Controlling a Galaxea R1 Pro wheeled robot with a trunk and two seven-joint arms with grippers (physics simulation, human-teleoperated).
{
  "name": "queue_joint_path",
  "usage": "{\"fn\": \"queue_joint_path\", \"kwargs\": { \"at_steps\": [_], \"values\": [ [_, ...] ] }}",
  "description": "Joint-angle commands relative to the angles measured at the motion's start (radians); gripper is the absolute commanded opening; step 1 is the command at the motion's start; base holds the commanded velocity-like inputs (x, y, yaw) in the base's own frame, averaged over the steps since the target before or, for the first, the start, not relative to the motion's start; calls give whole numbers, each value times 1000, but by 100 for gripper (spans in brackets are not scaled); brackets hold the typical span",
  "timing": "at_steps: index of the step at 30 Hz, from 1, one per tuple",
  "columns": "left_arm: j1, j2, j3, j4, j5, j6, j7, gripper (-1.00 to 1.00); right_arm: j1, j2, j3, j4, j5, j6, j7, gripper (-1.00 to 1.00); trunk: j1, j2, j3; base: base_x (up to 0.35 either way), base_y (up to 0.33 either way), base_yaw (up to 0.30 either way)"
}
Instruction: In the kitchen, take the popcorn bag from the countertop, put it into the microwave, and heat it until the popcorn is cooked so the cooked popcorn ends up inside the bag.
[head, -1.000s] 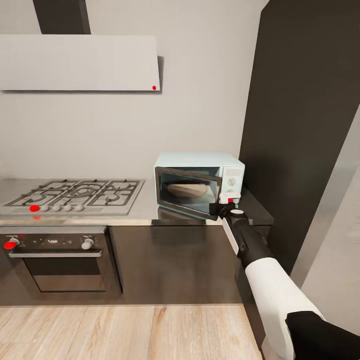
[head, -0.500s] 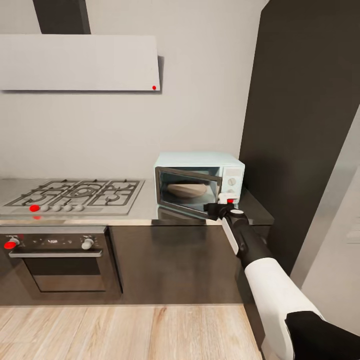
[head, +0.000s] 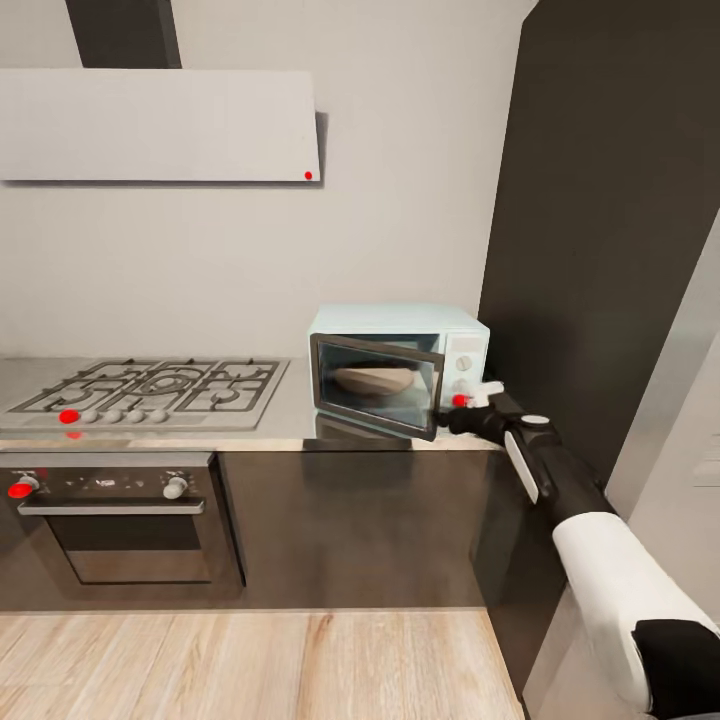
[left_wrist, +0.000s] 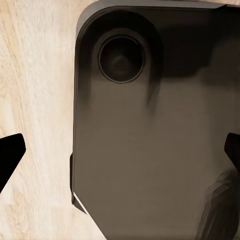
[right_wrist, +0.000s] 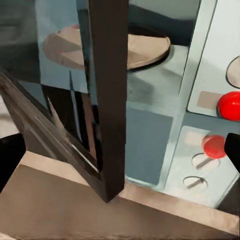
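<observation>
Mint-blue microwave (head: 400, 365) sits at the countertop's (head: 290, 420) right end, door (head: 375, 385) ajar; the right gripper (head: 462, 412), fingers spread wide, hovers by the door's free edge, probably to swing it. No popcorn bag visible.

From the head camera, I'm seeing the right gripper (head: 462, 412) too small against the microwave (head: 398, 366) to judge its jaws. The door (head: 375, 385) is covering part of the turntable (head: 372, 379). In my right wrist camera, the fingertips (right_wrist: 11, 157) are being cut off at both edges. The left wrist camera is cropping the dark robot base (left_wrist: 150, 125).
</observation>
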Motion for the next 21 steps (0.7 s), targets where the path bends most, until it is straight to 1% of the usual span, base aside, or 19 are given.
{"fn": "queue_joint_path", "kwargs": {
  "at_steps": [1,3,5,8,10,11,15,17,21],
  "values": [
    [0,0,0,0,9,0,0,100,-1,-14,1,1,3,4,25,100,0,-1,-1,0,0,0],
    [0,0,0,0,9,0,0,100,-1,-55,1,11,-1,2,70,100,0,-1,-1,0,0,0],
    [0,0,0,0,9,0,0,100,0,-79,1,14,1,-1,94,100,0,-1,-1,0,0,0],
    [0,0,0,0,9,0,0,100,1,-104,0,20,-3,-4,102,100,0,-1,-1,0,0,0],
    [0,0,0,0,9,0,0,100,1,-118,-4,33,-4,-6,92,100,0,-1,-1,0,0,0],
    [0,0,0,0,9,0,0,100,1,-121,-5,36,-4,-6,82,100,0,-1,-1,0,0,0],
    [0,0,0,0,9,0,0,100,1,-121,-8,39,-1,-8,-47,100,0,-1,-1,0,0,0],
    [0,0,0,0,9,0,0,100,1,-117,-8,35,-1,-8,-72,100,0,-1,-1,0,0,0],
    [0,0,0,0,9,0,0,100,1,-110,-6,30,0,-8,-85,100,0,-1,-1,0,0,0]
  ]
}}
